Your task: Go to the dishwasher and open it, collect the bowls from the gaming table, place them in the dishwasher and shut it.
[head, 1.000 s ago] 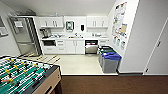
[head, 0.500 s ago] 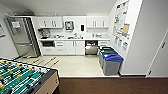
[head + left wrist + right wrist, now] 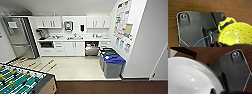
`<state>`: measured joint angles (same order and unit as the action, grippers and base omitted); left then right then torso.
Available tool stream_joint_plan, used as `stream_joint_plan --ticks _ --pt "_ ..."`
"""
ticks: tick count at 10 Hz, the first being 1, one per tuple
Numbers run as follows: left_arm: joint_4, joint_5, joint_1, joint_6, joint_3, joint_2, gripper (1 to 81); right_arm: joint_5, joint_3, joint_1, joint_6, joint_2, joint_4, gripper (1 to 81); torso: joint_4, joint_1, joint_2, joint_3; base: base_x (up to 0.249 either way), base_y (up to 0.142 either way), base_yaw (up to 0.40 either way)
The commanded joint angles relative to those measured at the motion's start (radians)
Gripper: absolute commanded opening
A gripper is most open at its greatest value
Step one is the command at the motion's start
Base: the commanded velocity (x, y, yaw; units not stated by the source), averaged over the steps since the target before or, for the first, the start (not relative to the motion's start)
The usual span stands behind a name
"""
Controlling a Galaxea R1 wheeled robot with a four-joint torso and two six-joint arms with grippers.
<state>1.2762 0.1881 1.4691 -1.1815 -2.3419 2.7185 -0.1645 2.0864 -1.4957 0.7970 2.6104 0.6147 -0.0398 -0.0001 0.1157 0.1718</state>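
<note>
While I face the kitchenette from the wood-floor side, my head view has the dishwasher (image 3: pixel 91 48) in the middle of the frame, a little right of centre, set under the counter (image 3: pixel 75 39) in the row of white cabinets (image 3: pixel 70 48). Its upper part looks dark and open, with a steel panel below; I cannot tell how far the door stands. A tall steel fridge (image 3: pixel 18 37) fills the left side. Grey bins (image 3: pixel 112 65) with a blue and a green lid stand near the right wall, just right of the dishwasher and closer to me. At the lower left corner sits the table-football table (image 3: pixel 22 81), green field and rods with yellow handles. Posters (image 3: pixel 123 20) hang on the wall at upper right.

From my left wrist, a yellow bowl with small holes (image 3: pixel 236 33) and a looped handle sits at the lower right of the frame, over the dark plate. A thin blue wire (image 3: pixel 205 38) runs across the dark plate. I cannot tell whether my left fingers are apart or clamped on that bowl.

From my right wrist, a glossy white bowl (image 3: pixel 190 78) takes up the left and lower part of the frame, wood floor above it. Whether my right fingers grip it, I cannot tell.
</note>
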Motion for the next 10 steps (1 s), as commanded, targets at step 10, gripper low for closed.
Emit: stream_joint_plan --ticks 10 --pt "-0.002 -0.015 -0.052 -0.001 -0.033 0.009 1.0 0.008 0.023 0.047 -0.002 0.016 0.033 1.0 0.0 0.0 0.0 0.0 0.216 0.0 0.0"
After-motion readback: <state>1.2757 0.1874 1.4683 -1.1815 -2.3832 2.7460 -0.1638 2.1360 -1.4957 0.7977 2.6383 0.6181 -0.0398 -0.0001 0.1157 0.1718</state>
